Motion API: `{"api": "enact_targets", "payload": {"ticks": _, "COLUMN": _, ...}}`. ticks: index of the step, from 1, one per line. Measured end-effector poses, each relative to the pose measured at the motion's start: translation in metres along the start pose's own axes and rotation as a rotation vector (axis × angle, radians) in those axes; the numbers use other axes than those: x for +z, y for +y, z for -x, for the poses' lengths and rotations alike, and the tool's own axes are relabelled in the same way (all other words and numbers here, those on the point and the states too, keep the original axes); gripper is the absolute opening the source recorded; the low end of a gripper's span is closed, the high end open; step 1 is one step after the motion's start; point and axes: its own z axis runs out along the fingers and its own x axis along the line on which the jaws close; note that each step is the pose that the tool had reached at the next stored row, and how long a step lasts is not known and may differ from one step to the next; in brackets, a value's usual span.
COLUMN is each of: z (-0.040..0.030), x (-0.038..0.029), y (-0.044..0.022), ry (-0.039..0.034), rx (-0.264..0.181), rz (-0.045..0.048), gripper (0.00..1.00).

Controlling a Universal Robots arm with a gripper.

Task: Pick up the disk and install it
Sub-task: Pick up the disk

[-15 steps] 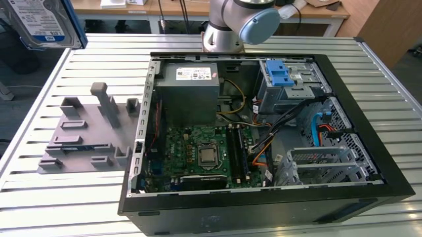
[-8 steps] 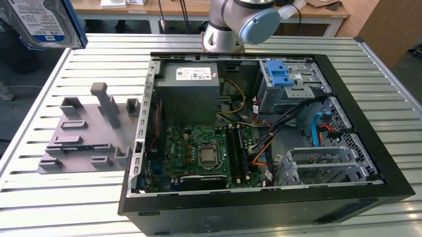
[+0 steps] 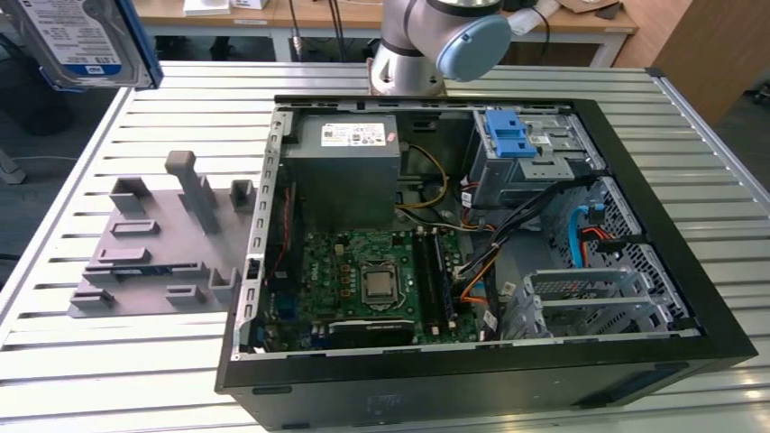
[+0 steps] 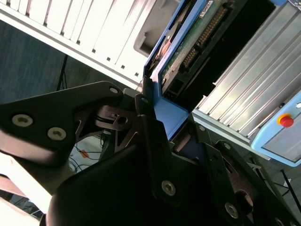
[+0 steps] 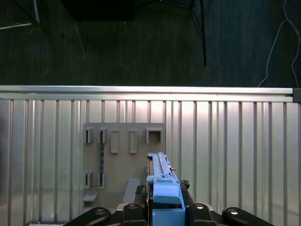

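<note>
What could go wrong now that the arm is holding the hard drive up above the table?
1. The gripper clamps the hard drive by one end of its blue frame, well above the table. If it slips, the drive could drop onto the table or the grey rack.
2. Loose cables run beside the drive cage in the open computer. They might snag the drive or block its way in.
</note>
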Motion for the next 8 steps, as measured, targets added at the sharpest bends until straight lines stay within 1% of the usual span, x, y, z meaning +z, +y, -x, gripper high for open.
{"api": "enact_targets", "payload": {"ticks": 8, "z": 0.0, "x": 0.0, "y": -0.0044, "ry": 0.0, "rx": 0.0, "rz": -0.0001, "gripper": 0.36}}
